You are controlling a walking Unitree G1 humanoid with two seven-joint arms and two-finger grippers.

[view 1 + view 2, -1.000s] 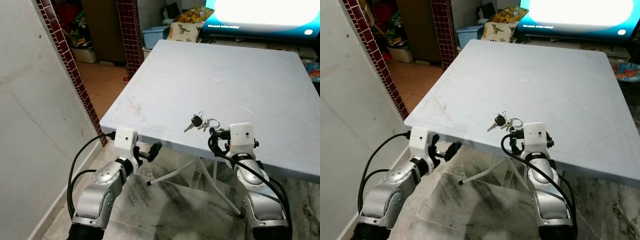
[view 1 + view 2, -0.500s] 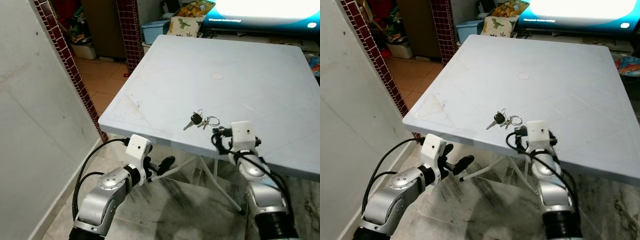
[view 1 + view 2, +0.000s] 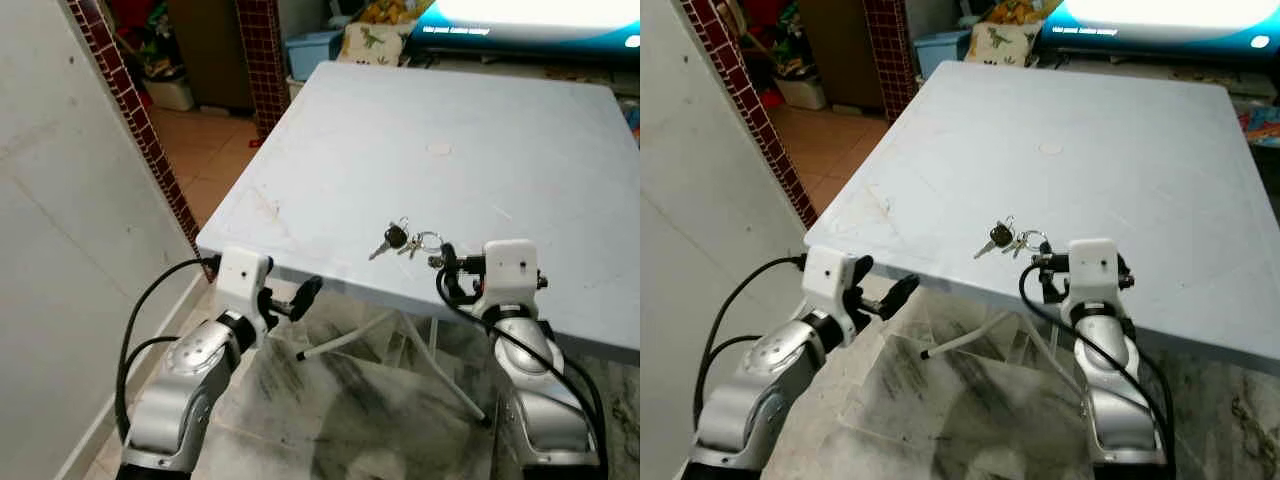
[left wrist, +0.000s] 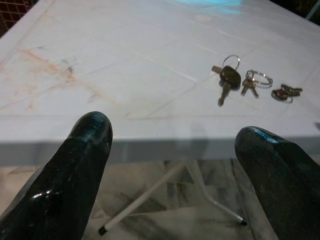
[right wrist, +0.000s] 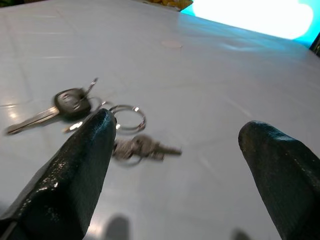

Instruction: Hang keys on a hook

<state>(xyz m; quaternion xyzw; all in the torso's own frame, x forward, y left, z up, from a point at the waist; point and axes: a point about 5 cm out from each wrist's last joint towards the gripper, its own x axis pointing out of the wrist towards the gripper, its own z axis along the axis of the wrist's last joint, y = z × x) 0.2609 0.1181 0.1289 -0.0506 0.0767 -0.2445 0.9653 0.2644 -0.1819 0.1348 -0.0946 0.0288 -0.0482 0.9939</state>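
- Right gripper (image 5: 175, 150) is sitting at the near edge of the tabletop (image 3: 480, 130), fingers spread wide, gripping nothing.
- In the right wrist view one black finger (image 5: 75, 170) is overlapping the key ring; can't tell whether it is touching it or hovering just above.
- Keys (image 3: 405, 240) are lying flat on the tabletop just ahead of the right gripper, close to the near edge.
- The bunch is showing a black-headed key (image 5: 67, 102) with its blade pointing away from the rest, a silver ring (image 5: 127, 117) beside it, and smaller keys (image 5: 140, 148) on the ring.
- Left gripper (image 4: 172, 150) is hanging above and just in front of the tabletop's near edge, fingers apart, empty.
- Left wrist view is looking across the tabletop edge at the keys (image 4: 245, 82), which are well apart from that gripper.
- White table legs (image 3: 350, 340) are crossing under the tabletop over a marbled floor (image 3: 400, 400).
- Tabletop is pale, scuffed with brownish marks (image 4: 45, 57) near the left corner, and has a small round cap (image 3: 438, 150) at centre.
- A white wall (image 3: 70, 250) with a strip of dark red tiles (image 3: 130, 110) is standing to the robot's left.
- A bright screen (image 3: 530, 15) is glowing beyond the far edge, with a blue bin (image 3: 312, 48) and a dinosaur-print cushion (image 3: 372, 38) near it.
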